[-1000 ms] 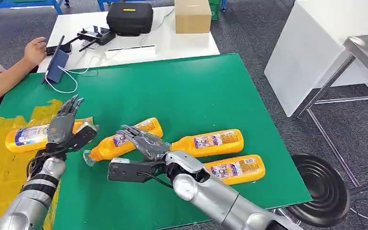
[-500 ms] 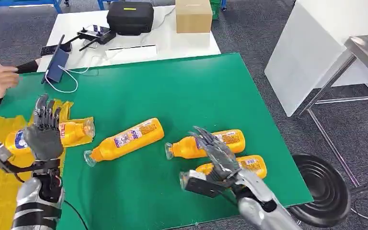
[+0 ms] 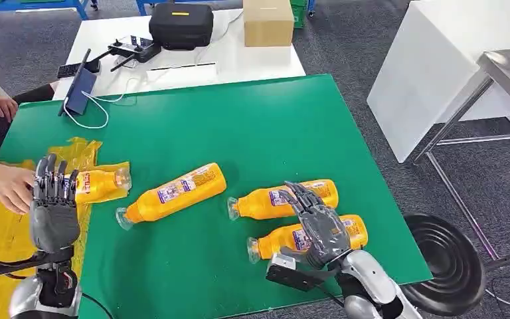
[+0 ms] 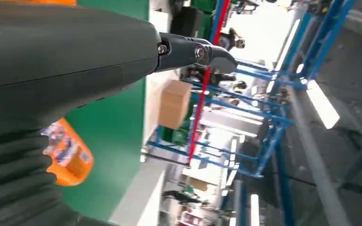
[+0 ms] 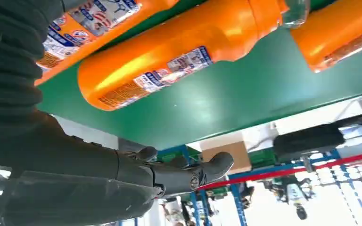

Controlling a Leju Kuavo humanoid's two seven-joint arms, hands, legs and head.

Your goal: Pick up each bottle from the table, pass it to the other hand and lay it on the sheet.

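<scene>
My right hand sat at the lower right of the head view, fingers spread and released, hovering over the nearest bottle without gripping it. I judged this as the hand drawing back toward the lower right: palm down, fingers pointing across the bottle's length. Just beyond it lay a second bottle, cap toward frame left, and further left a third bottle, angled, all three flat on the green worktop.

My left hand stood upright at lower left, fingers extended and holding nothing, beside the yellow sheet. One bottle on the sheet already lay at the sheet's upper edge, so I took that one as delivered. A person's hand reached in from the left edge, just beside my left hand; I could not tell if it touched the bottle.

The right wrist view gave what the head view lacked: clear space between thumb and the orange bottle bodies, confirming no grasp. The left wrist view showed the thumb free in air, and a cardboard box far off.
</scene>
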